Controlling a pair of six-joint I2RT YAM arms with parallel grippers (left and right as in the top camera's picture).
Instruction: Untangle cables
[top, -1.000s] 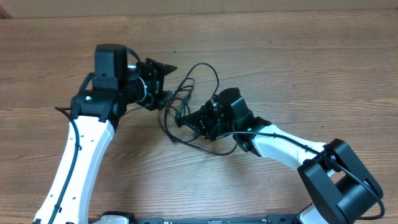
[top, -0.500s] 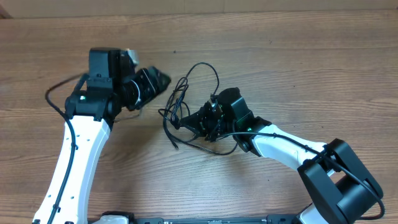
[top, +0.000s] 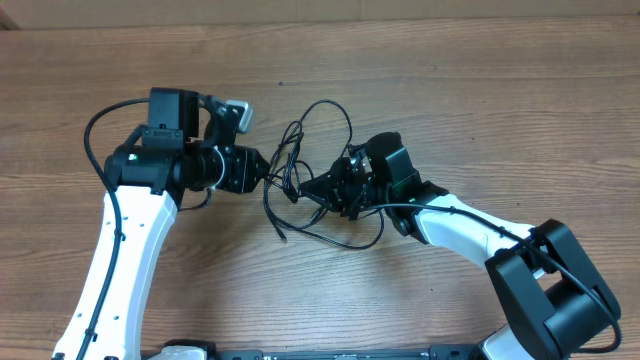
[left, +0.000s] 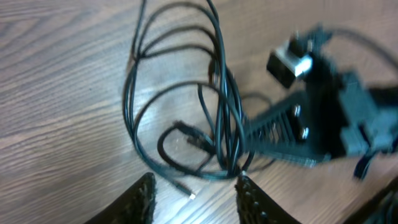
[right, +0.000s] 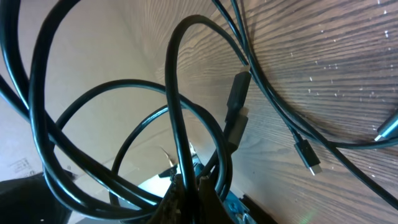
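Note:
The cables (top: 322, 102) are thin black cords in tangled loops at the middle of the wooden table. My right gripper (top: 308, 188) reaches into the tangle from the right. In the right wrist view my right gripper (right: 191, 176) is shut on one strand of the cables (right: 174, 93), with other loops hanging around it. My left gripper (top: 262, 170) points at the tangle from the left. In the left wrist view my left gripper (left: 195, 179) is open with nothing between its fingers. The cables (left: 225, 118) lie just ahead, a small plug end (left: 186, 190) nearest.
The wooden table (top: 500, 110) stretches all around the tangle. A loose plug end (right: 308, 155) lies on the wood to the right of the held strand. The right arm's black gripper body (left: 317, 124) shows behind the loops in the left wrist view.
My left gripper has swung down from pointing up-right to pointing straight at the tangle, and its jaws have narrowed. The right gripper has shifted slightly up and right, still holding the cables.

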